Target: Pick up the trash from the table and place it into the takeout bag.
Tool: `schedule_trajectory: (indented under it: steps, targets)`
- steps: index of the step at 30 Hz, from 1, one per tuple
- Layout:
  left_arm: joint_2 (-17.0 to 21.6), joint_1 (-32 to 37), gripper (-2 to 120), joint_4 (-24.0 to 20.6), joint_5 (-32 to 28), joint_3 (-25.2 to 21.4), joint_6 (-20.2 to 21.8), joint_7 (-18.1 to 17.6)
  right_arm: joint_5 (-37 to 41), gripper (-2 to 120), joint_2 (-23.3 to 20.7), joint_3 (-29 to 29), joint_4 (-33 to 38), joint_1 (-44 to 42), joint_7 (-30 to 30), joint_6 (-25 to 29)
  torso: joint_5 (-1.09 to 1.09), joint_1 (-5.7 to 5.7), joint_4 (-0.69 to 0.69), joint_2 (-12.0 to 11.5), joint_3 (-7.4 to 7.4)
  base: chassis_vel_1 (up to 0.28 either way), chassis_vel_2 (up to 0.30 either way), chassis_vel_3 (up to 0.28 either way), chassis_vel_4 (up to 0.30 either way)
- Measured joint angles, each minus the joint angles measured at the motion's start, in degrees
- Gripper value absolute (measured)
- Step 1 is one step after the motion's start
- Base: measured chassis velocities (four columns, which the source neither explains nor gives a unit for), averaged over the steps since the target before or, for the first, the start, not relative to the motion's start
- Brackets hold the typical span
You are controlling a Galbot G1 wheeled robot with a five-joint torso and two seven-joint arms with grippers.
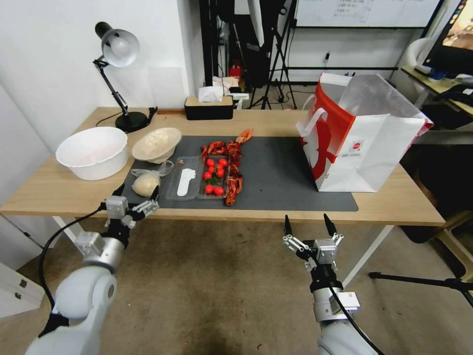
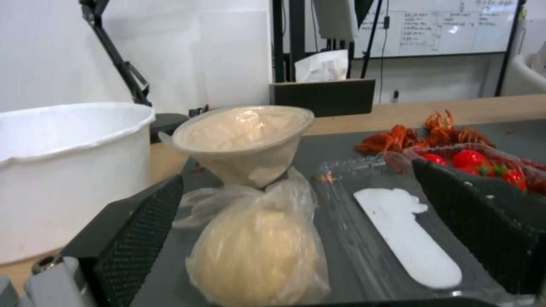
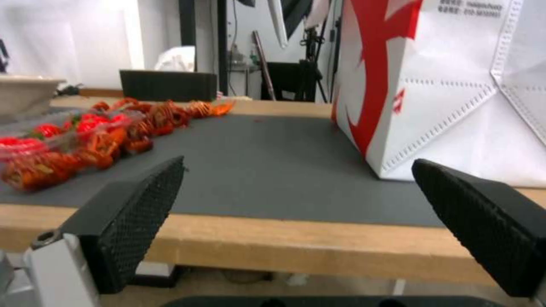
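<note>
The left gripper point(image 1: 138, 193) hangs at the near edge of the table point(image 1: 404, 199), its fingers spread wide apart with nothing between them. Just past its fingertips, on the dark mat point(image 1: 286, 182), lies a clear bag with a beige lump point(image 1: 146, 183); in the left wrist view the bag point(image 2: 259, 251) sits between the two black pads point(image 2: 142, 238) but a little beyond them, untouched. Its knotted neck points away from the gripper toward a cream bowl point(image 1: 157, 144), which stands tilted just behind the bag, with its open side turned upward. Left of that bowl, off the mat, stands a big white bowl point(image 1: 92, 152).

Right of the bag lies a clear plastic tray point(image 1: 197, 183), its long side running away from the gripper; one half holds a white spoon-shaped piece point(image 1: 185, 181), the other small red tomatoes point(image 1: 215, 175). Red crayfish shells point(image 1: 232, 165) trail along the tray's right side.

The right gripper point(image 1: 309, 228) waits below the table's near edge, well right of the bag, jaws wide apart and empty.

The takeout bag point(image 1: 364, 148) stands upright and open at the mat's right end, silvery inside. It bears a small round red logo point(image 1: 355, 146); the small print on it is too blurred to read.
</note>
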Motion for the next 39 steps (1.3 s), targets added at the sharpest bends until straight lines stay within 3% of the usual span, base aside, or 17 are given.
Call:
schedule_trajectory:
  steps: [24,30,39]
  targets:
    - [4.4,-6.3,100,9.0,-0.6,4.2,0.5,0.2,-0.6,100,0.8,1.1,-0.9,-2.7,2.4,-1.3,0.0,-0.01,0.01,0.0,0.0,0.0,0.0,0.0,0.0]
    - [4.7,-6.7,100,9.6,-1.0,4.5,1.3,0.0,-0.6,100,0.9,1.1,-0.9,-2.8,2.4,-1.3,0.01,-0.01,0.0,0.0,0.0,0.0,0.0,0.0,0.0]
    - [6.4,-8.4,74,12.0,-3.4,5.8,4.4,-1.5,-0.7,100,1.1,1.2,-1.0,-2.8,2.6,-1.3,0.0,-0.01,0.0,0.0,-0.01,0.0,0.0,0.0,0.0]
